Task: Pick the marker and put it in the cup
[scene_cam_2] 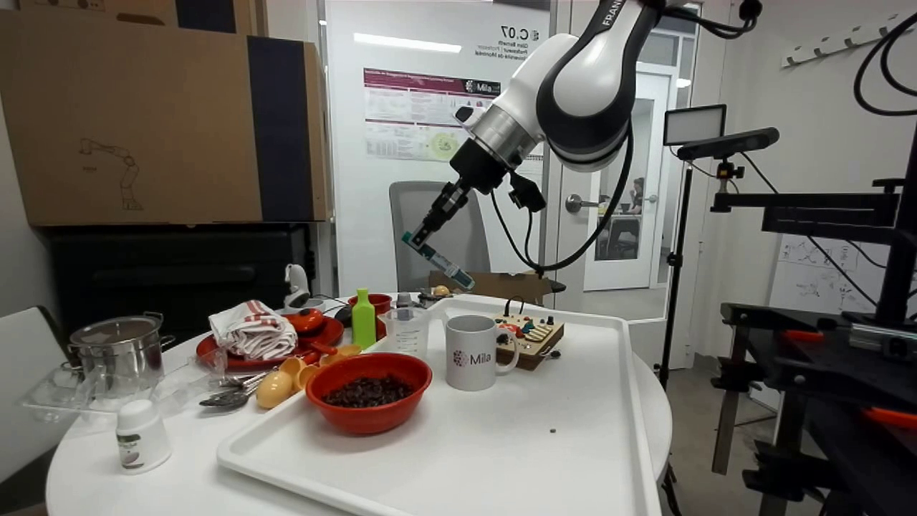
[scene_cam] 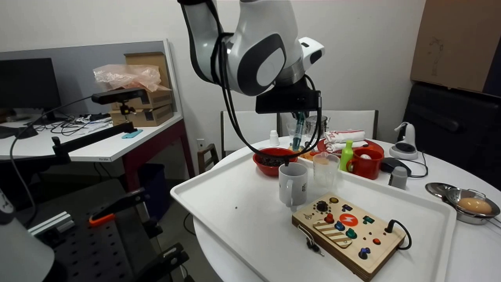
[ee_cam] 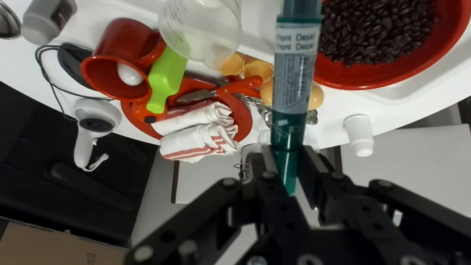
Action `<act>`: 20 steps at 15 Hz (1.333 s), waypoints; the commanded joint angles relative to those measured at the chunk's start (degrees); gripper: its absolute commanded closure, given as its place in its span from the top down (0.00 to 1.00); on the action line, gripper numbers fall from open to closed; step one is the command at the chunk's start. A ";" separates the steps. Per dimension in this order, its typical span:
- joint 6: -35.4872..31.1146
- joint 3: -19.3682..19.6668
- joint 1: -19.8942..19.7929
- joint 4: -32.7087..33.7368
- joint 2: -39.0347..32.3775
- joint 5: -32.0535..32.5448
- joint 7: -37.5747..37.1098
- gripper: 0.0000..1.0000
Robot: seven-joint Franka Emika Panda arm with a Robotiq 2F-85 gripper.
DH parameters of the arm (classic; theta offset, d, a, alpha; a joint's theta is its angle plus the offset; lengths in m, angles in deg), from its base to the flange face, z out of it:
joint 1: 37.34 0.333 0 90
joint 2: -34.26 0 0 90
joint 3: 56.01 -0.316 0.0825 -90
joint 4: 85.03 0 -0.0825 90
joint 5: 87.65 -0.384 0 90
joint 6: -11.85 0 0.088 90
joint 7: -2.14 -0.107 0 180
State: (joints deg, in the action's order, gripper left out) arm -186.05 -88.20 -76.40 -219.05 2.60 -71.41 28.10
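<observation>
- pincer point(ee_cam: 289, 162): narrowed on the marker point(scene_cam_2: 448, 266) near one end, held clear of the bench point(scene_cam_2: 186, 494).
- in an exterior view: marker slants, free end toward 4 o'clock.
- same view: cup point(scene_cam_2: 470, 355) upright on the tray point(scene_cam_2: 544, 473), at 6 o'clock from marker, handle toward 3 o'clock.
- red bowl point(scene_cam_2: 369, 420) of dark beans point(scene_cam_2: 369, 392): 8 o'clock from cup.

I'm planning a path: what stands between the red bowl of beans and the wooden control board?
The Mila mug stands between the bowl and the board in both exterior views.
</observation>
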 commanded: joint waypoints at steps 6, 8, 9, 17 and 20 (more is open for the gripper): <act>0.12 0.35 -0.10 -0.29 -2.37 -0.26 -0.06 0.21; 0.12 0.34 -0.11 -0.16 -2.36 -0.26 -0.06 0.21; 0.12 0.34 -0.11 -0.16 -2.36 -0.26 -0.06 0.13; -0.39 -0.24 -2.10 0.85 -5.46 4.80 -3.17 0.13; -0.16 -1.93 -4.93 1.70 -7.03 6.15 -3.24 0.13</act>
State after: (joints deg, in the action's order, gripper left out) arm -185.95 -87.89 -78.15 -218.94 -1.99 -67.13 24.46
